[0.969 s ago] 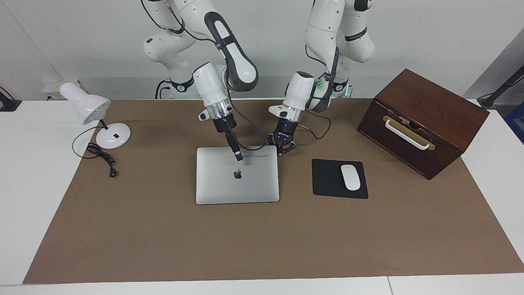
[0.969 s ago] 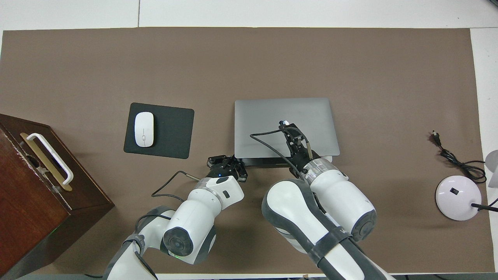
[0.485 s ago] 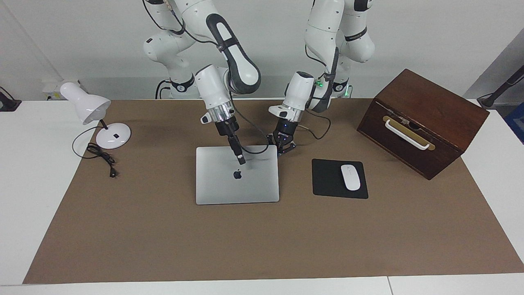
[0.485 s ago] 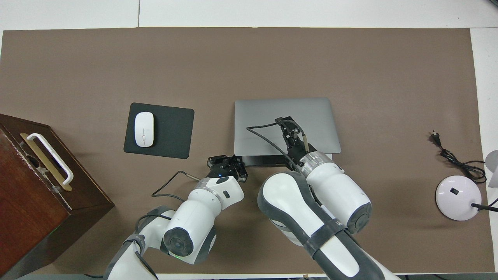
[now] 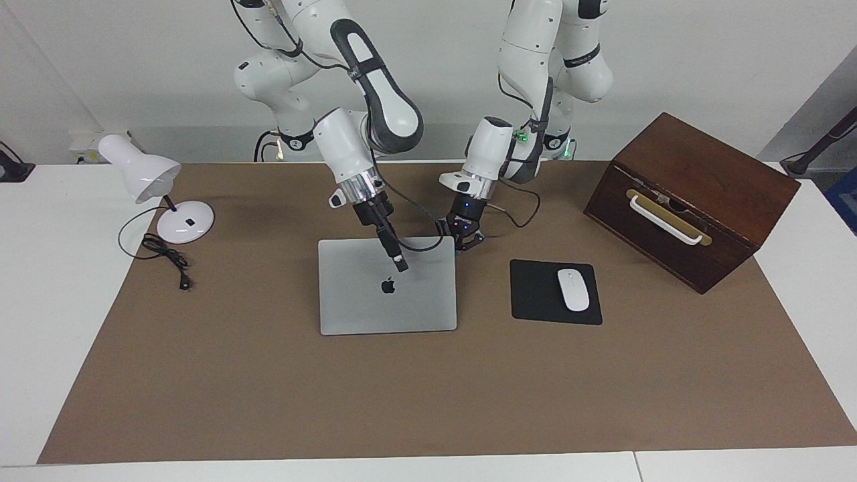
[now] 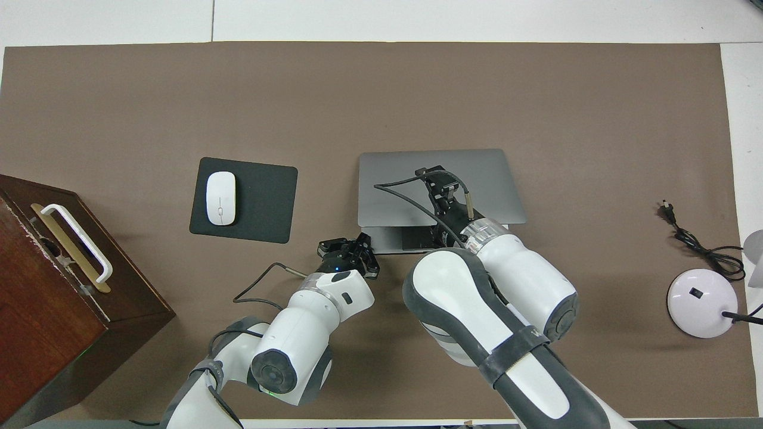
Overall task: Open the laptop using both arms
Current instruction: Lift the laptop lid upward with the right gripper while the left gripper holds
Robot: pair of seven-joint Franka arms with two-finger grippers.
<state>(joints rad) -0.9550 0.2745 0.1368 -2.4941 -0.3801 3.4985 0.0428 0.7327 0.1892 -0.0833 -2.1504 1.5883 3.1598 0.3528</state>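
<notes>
The silver-grey laptop [image 5: 375, 308] [image 6: 477, 173] lies on the brown mat in the middle of the table, logo up. Its lid edge nearer the robots is raised a little, and a strip of the base [image 6: 387, 238] shows beneath it. My right gripper [image 5: 400, 263] [image 6: 438, 182] reaches over that edge, one finger lying on the lid beside the logo, wide open. My left gripper [image 5: 463, 244] [image 6: 351, 250] is shut, tips down at the laptop's corner nearest the robots toward the left arm's end; contact with the base is not clear.
A black mouse pad [image 5: 529, 294] with a white mouse [image 5: 573, 289] lies beside the laptop toward the left arm's end. A dark wooden box [image 5: 689, 201] with a white handle stands past it. A white desk lamp [image 5: 161, 194] and its cable [image 5: 167, 258] sit at the right arm's end.
The lid's edge nearer the robots has risen, showing more of the base. My right gripper has moved up with it. The left gripper has stayed at the corner.
</notes>
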